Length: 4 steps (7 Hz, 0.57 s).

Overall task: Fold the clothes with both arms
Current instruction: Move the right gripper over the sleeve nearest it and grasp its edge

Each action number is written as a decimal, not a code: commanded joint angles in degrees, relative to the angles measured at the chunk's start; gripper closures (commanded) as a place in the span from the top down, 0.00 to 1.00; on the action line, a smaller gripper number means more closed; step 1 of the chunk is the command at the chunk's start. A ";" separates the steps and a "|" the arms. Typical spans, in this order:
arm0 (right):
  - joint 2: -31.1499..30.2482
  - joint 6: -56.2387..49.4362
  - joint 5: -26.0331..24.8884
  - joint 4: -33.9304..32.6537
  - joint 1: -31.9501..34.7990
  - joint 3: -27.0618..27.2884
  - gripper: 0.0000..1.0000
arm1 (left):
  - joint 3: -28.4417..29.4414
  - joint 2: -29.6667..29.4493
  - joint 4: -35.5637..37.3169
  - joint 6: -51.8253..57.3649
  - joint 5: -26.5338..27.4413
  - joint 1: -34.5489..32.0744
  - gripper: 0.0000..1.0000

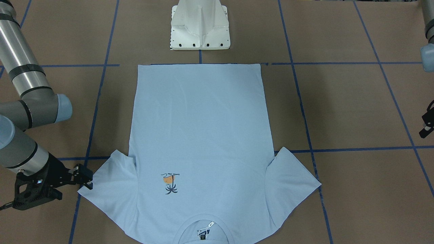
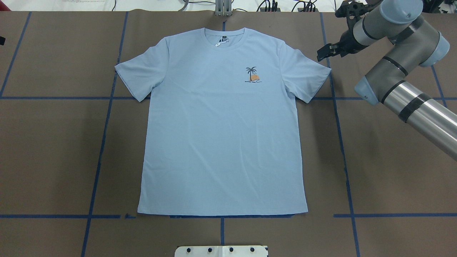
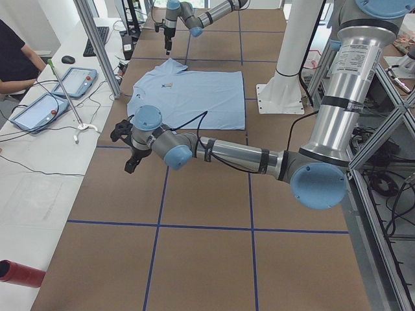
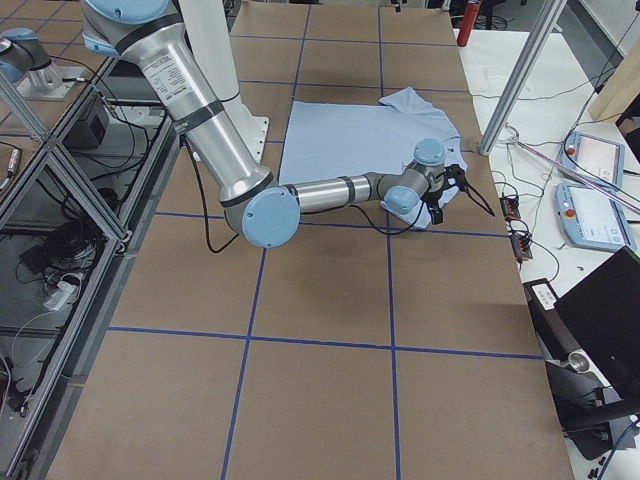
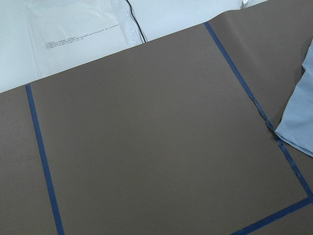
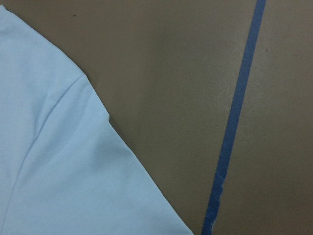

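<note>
Light-blue single T-shirt (image 2: 221,142) lies flat; two arms: right arm (image 2: 391,81) jaws apart, left arm (image 3: 240,154) jaws cannot be told.

A brown bench (image 2: 392,171) is gridded with blue tape (image 2: 101,150). Beside it a white side table (image 3: 39,181) carries two tablets (image 3: 78,81). A metal post (image 3: 97,45) stands between them.

Matt cloth T-shirt (image 2: 221,135) on matt brown paper (image 2: 392,171) (right arm (image 2: 425,114): shiny metal).

Lighting: bright, even, overhead; shadows faint, a thin dark rim under the sleeve edge of the T-shirt (image 6: 58,161). Glare: highlight streak along the right arm (image 2: 425,110). Wrist views slightly soft.
</note>
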 commanded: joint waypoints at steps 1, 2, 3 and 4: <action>-0.04 0.10 -0.45 0.82 -0.89 -2.10 0.98 | 0.13 0.09 -0.87 -1.35 -0.29 0.00 1.00; 0.05 0.01 -0.53 -0.76 -1.68 -2.37 0.93 | 0.22 0.17 -0.87 -1.27 -0.29 0.00 1.00; 0.05 0.01 -0.53 -1.55 -2.30 -2.37 0.89 | 0.22 0.35 -0.96 -1.27 -0.29 0.00 1.00; 0.05 0.01 -0.53 -1.74 -2.65 -2.46 0.83 | 0.13 0.53 -0.96 -1.18 -0.29 0.00 1.00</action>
